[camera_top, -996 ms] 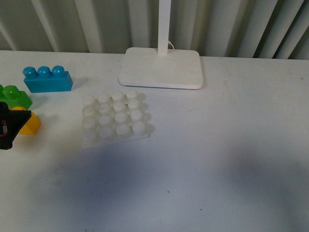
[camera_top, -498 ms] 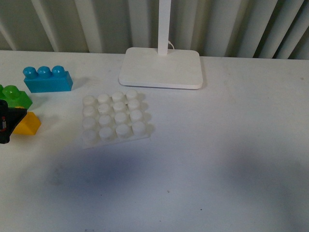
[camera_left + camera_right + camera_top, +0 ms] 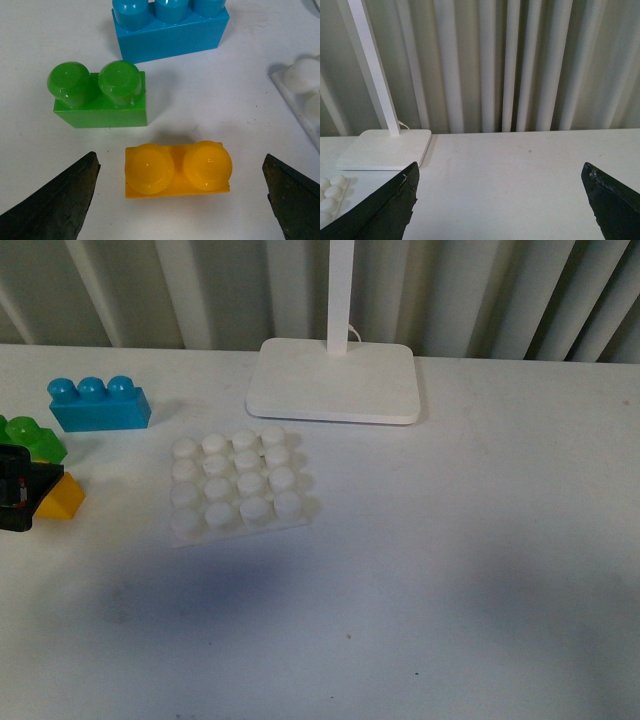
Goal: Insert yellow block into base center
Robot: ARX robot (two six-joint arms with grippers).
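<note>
Yellow block sits on table, studs up, at robot's far left. I see left gripper spread wide astride it, gap either side. Green brick just beyond, blue brick further. Base lies apart, to block's right. Right gripper spread too, facing curtain.

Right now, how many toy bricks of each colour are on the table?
Blue three-stud brick: 1
Green two-stud brick: 1
Yellow two-stud brick: 1
Total: 3
</note>
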